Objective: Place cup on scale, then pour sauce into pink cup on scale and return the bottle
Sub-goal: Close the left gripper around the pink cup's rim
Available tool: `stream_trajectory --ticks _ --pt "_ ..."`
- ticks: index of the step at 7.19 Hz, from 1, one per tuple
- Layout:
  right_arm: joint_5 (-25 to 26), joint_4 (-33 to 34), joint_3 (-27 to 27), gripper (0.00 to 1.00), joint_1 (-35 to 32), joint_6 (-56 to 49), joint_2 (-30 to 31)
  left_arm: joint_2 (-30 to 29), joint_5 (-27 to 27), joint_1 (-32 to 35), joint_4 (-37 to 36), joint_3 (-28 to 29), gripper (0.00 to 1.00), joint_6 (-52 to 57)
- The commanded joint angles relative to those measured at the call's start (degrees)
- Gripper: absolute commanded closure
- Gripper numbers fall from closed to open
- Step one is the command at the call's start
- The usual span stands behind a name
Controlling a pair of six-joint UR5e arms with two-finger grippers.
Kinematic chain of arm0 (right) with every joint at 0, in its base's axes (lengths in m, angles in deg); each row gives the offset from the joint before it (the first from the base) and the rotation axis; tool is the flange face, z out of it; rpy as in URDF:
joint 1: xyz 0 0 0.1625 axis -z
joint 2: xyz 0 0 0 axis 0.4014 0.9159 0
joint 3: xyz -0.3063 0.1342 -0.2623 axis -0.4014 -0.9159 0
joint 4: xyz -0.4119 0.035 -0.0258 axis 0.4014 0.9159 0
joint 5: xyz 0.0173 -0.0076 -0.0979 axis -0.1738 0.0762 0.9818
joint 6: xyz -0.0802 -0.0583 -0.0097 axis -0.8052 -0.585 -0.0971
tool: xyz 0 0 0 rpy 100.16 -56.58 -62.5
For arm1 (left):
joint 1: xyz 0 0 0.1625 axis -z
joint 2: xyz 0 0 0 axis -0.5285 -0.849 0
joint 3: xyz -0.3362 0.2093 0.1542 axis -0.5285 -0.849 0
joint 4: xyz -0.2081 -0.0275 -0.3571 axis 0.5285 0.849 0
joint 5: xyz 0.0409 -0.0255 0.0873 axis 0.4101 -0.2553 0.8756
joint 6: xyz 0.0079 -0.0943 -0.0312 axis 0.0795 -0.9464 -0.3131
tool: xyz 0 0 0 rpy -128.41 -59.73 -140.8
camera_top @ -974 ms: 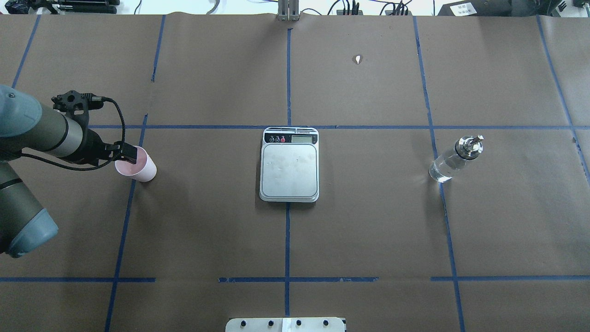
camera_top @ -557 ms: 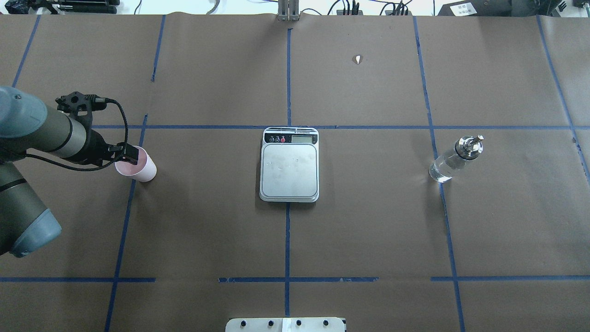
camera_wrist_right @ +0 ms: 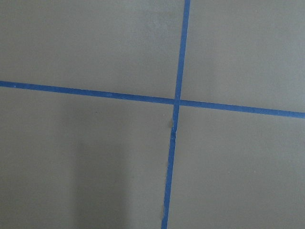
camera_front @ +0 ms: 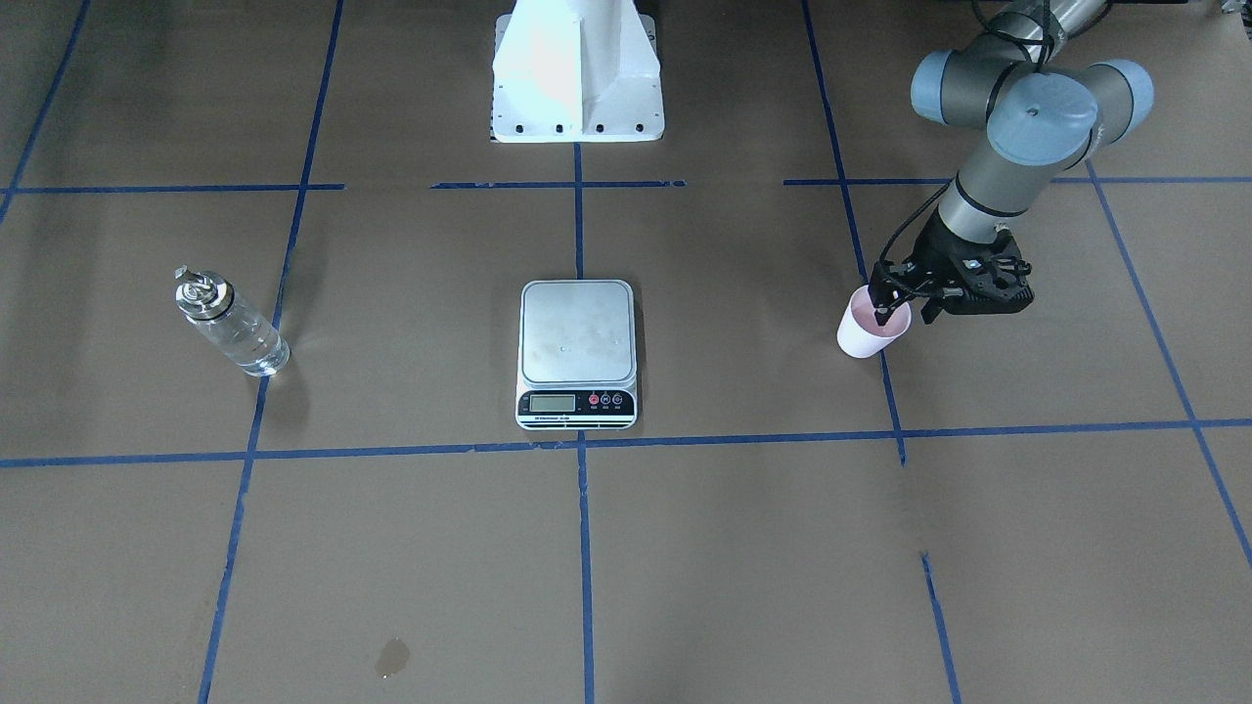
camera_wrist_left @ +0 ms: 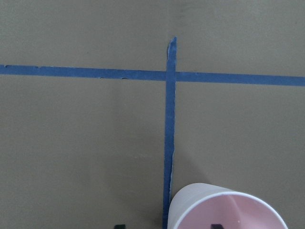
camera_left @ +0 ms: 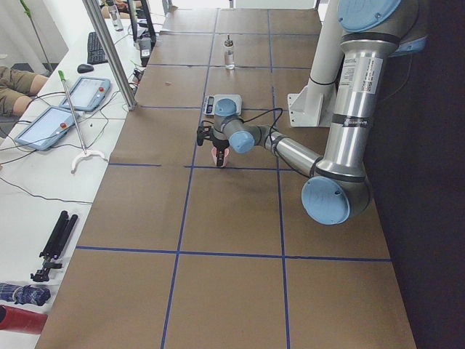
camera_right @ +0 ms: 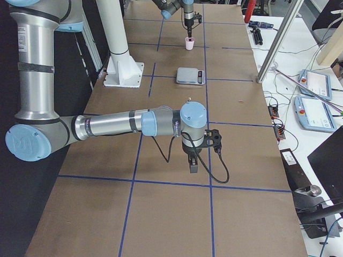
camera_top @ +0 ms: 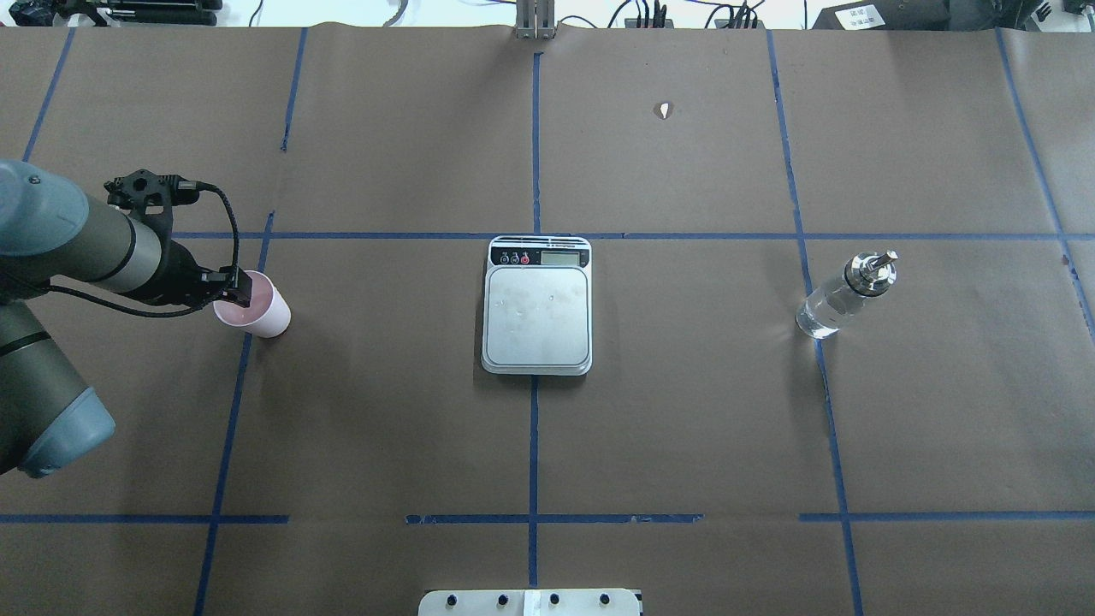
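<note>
The pink cup (camera_top: 259, 310) stands upright on the brown paper at the left, far from the scale (camera_top: 537, 312), which lies in the middle with its steel platform bare. My left gripper (camera_top: 239, 289) is closing on the cup's rim. In the left wrist view one fingertip (camera_wrist_left: 217, 225) is inside the cup (camera_wrist_left: 228, 210) and the other is outside its wall. The glass bottle (camera_top: 843, 295) with clear sauce stands at the right. My right gripper (camera_right: 192, 166) shows only in the exterior right view, low over the table near the bottle's side; I cannot tell whether it is open or shut.
Blue tape lines (camera_top: 535, 428) divide the paper into squares. The robot's white base (camera_front: 575, 73) stands on the near side of the scale. A small white scrap (camera_top: 664, 109) lies far back, and a small dark stain (camera_front: 392, 658) marks the paper at the operators' side.
My left gripper has shifted slightly at the cup's rim. The cup, scale and bottle have not moved.
</note>
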Motion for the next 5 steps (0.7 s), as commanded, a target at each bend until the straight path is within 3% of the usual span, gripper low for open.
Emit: stream_trajectory --ticks 1,4,5 --pt "0.0 0.0 0.0 0.00 0.0 0.0 0.0 -0.3 0.0 0.0 0.0 0.2 0.33 0.0" --pt "-0.1 -0.1 0.0 0.00 0.0 0.0 0.0 -0.6 -0.2 -0.5 -0.2 1.0 0.69 -0.1" --pt "-0.1 0.0 0.4 0.00 0.0 0.0 0.0 -0.6 -0.4 -0.5 -0.2 1.0 0.92 -0.1"
